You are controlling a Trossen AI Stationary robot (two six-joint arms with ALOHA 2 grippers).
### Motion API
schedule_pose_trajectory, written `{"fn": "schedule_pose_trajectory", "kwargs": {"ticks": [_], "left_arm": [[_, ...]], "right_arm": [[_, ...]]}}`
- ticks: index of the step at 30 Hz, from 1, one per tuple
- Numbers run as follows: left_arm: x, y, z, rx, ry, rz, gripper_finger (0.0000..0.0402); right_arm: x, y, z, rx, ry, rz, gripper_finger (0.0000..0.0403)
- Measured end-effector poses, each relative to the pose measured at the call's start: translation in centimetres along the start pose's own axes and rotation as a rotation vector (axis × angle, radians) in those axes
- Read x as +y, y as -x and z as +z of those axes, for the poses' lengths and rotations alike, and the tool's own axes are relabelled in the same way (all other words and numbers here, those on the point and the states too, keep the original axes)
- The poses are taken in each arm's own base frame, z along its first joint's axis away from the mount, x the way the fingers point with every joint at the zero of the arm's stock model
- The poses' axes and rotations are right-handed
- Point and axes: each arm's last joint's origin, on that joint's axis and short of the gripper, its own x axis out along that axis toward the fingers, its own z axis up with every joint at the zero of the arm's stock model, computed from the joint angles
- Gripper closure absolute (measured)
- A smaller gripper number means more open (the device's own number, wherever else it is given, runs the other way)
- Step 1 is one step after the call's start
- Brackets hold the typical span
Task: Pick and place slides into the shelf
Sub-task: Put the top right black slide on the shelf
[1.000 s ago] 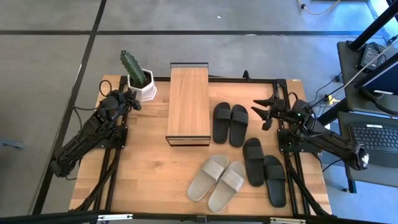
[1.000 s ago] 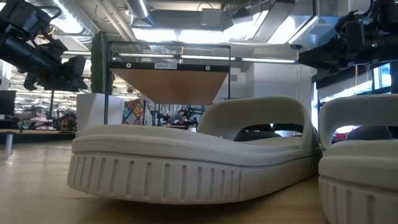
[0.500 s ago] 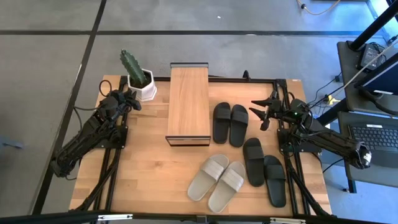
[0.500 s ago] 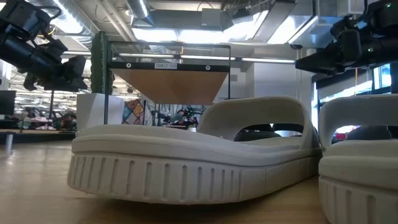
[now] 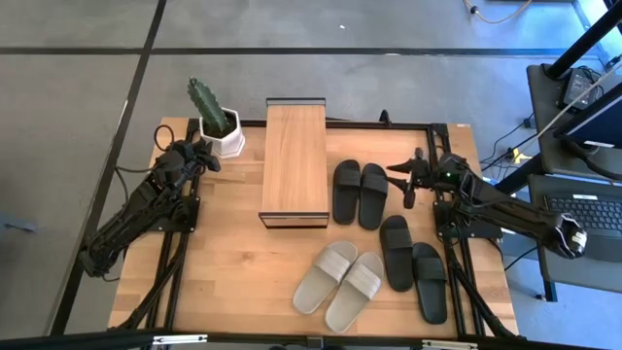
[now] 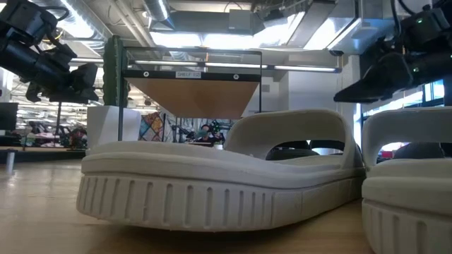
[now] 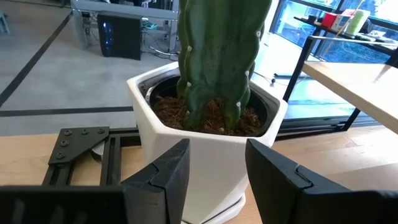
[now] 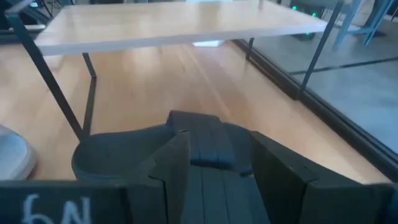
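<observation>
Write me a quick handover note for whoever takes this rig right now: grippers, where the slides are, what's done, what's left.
Right gripper: open, empty, above the table beside the far black pair.
Left gripper: open, idle, facing the cactus pot.
Slides: second black pair and grey pair also lie on the table.
Shelf: no slides seen in it.
Done: nothing. Left: all six slides.

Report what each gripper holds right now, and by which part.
Nothing is held. The right gripper hovers with open jaws beside the upper black pair of slides. The left gripper waits, jaws open, at the cactus pot.
</observation>
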Motion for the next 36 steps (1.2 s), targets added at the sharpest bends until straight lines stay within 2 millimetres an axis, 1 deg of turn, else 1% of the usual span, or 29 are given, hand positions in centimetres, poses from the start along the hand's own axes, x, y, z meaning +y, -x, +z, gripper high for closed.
{"fn": "schedule_pose_trajectory", "kwargs": {"ticks": [8,11,15,17,20,22,25,28,31,36], "left_arm": [[0.0,0.0,0.0,-0.001,0.001,0.0,0.0254],[0.0,0.0,0.0,-0.001,0.001,0.0,0.0254],[0.0,0.0,0.0,-0.002,0.001,-0.001,0.0254],[0.0,0.0,0.0,-0.002,0.001,-0.001,0.0254],[0.0,0.0,0.0,-0.002,0.001,-0.001,0.0254],[0.0,0.0,0.0,-0.002,0.002,-0.001,0.0254],[0.0,0.0,0.0,-0.002,0.002,-0.001,0.0254],[0.0,0.0,0.0,-0.002,0.002,-0.001,0.0254],[0.0,0.0,0.0,-0.001,0.002,0.0,0.0254],[0.0,0.0,0.0,-0.002,0.002,-0.001,0.0254]], "right_arm": [[-0.2,-0.5,0.2,0.006,-0.043,0.001,0.0237],[-0.1,-0.6,1.0,0.012,-0.047,0.011,0.0238],[0.4,-1.0,2.2,0.06,0.023,0.042,0.0238],[0.7,-1.4,2.8,0.122,0.062,0.019,0.0238],[1.3,-1.9,3.5,0.262,0.096,-0.023,0.0238],[1.8,-2.4,3.8,0.365,0.115,-0.019,0.0238],[2.8,-3.2,4.2,0.467,0.133,0.016,0.0238],[3.9,-4.1,3.8,0.546,0.119,0.035,0.0238],[4.9,-5.0,3.0,0.617,0.119,0.018,0.0238],[5.6,-6.2,1.5,0.703,0.191,-0.156,0.0238]]}}
